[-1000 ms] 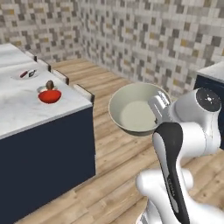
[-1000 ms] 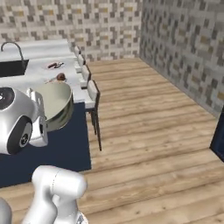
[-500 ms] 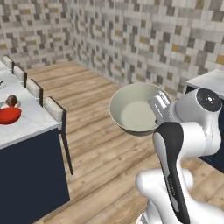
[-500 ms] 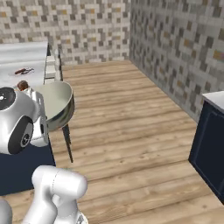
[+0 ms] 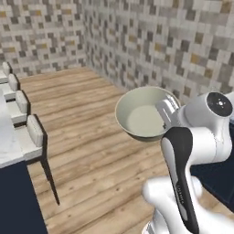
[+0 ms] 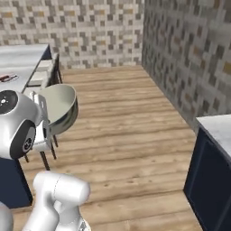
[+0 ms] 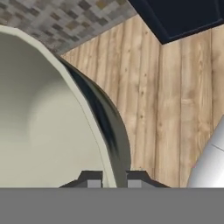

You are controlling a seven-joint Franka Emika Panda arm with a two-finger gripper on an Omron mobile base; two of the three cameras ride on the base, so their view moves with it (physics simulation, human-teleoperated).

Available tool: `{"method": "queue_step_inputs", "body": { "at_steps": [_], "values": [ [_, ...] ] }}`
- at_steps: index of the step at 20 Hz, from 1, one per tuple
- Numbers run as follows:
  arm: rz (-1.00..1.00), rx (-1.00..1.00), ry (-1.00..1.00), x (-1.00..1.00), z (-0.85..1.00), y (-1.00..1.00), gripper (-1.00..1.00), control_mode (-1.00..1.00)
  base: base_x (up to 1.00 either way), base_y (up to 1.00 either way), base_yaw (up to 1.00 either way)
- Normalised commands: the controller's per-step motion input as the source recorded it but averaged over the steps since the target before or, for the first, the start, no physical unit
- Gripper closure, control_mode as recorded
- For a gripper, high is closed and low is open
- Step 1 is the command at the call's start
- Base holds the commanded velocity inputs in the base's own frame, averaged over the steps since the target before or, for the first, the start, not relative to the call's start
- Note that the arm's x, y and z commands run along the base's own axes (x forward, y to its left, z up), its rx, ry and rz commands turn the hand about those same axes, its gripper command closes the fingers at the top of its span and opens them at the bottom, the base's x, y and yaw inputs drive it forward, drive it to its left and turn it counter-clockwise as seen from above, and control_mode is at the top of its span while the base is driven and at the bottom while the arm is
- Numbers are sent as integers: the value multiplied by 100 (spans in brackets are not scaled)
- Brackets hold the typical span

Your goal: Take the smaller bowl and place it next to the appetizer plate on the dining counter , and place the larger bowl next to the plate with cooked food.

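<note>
The larger bowl, beige inside with a mottled dark outside, hangs in the air over the wooden floor. My gripper is shut on its rim. In the hand view the bowl rim passes between the two fingertips of the gripper. From the right base view the bowl sits tilted in front of the hand. The dining counter lies back left, and a sliver of it shows at the left edge. The smaller bowl is out of view.
Pale cushioned stools line the counter's side. A small flat item lies on the counter, too small to make out. A navy cabinet with a marble top stands at the right. Stone-tiled walls enclose open wooden floor.
The whole picture has shifted: the base has moved, so the counter has slid off to the left and the red bowl has left the views. The gripper keeps its hold on the beige bowl.
</note>
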Motion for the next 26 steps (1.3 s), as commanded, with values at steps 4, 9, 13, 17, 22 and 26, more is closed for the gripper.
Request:
{"method": "queue_step_inputs", "body": {
  "at_steps": [4,9,13,17,22,26],
  "values": [
    [0,0,0,0,0,0,100,100,100,-50,39],
    [0,0,0,0,0,0,100,100,100,-5,35],
    [0,0,0,0,0,0,100,100,100,-16,38],
    [0,0,0,0,0,0,100,100,100,-81,26],
    [0,0,0,0,0,0,100,100,100,-64,42],
    [0,0,0,0,0,0,100,100,99,-47,59]
  ]
}}
